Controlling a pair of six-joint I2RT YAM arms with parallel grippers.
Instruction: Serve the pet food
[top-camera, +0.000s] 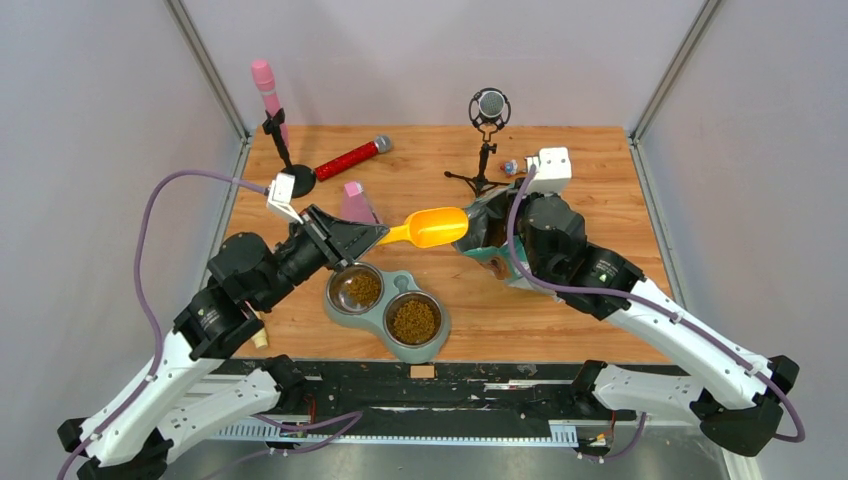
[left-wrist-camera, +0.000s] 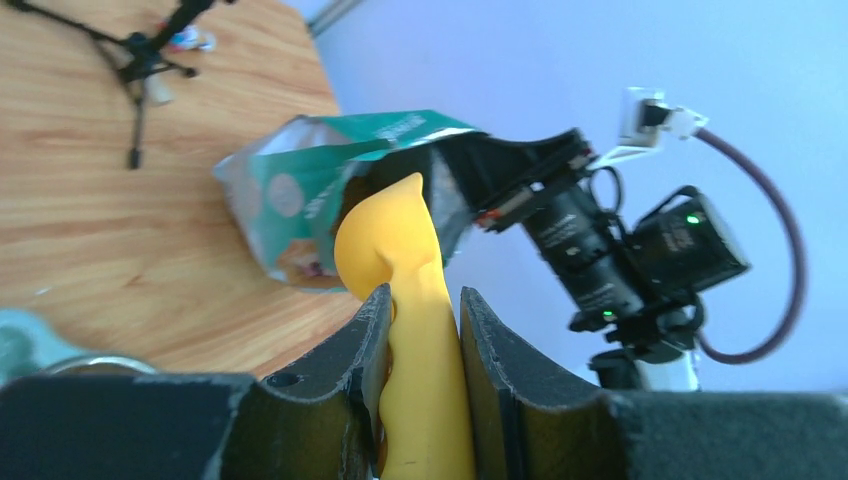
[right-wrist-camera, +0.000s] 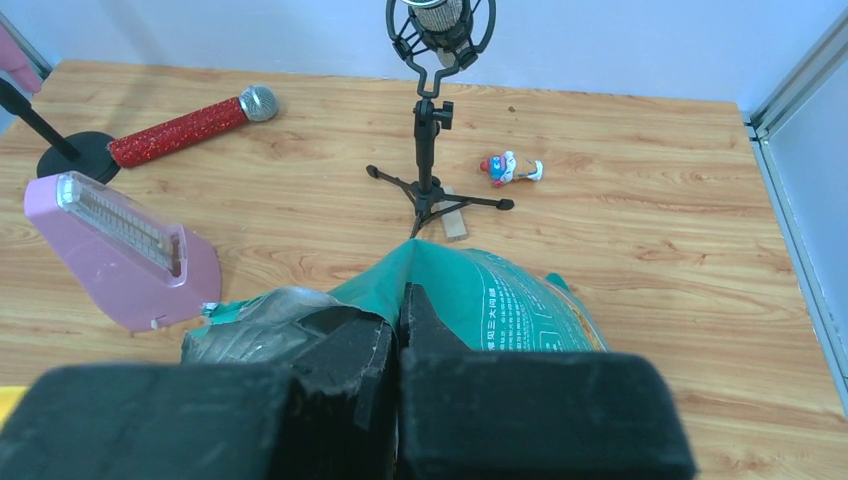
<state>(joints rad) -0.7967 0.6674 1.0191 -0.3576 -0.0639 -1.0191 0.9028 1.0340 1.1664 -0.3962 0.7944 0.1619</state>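
Observation:
Brown kibble (top-camera: 414, 320) fills the right bowl of a grey-green double feeder (top-camera: 388, 283); a smaller amount (top-camera: 363, 288) lies in the left bowl. My left gripper (top-camera: 375, 236) is shut on the handle of a yellow scoop (top-camera: 432, 227), whose cup reaches the open mouth of the teal-and-silver bag (top-camera: 488, 240). In the left wrist view the scoop (left-wrist-camera: 405, 260) points into the bag (left-wrist-camera: 300, 200). My right gripper (right-wrist-camera: 398, 310) is shut on the bag's top edge (right-wrist-camera: 470, 300) and holds it open.
A pink metronome (top-camera: 356, 203) stands behind the left gripper. A pink mic on a stand (top-camera: 268, 95), a red glitter mic (top-camera: 352, 157), a black studio mic on a tripod (top-camera: 488, 110) and a small toy figure (right-wrist-camera: 508, 168) are at the back.

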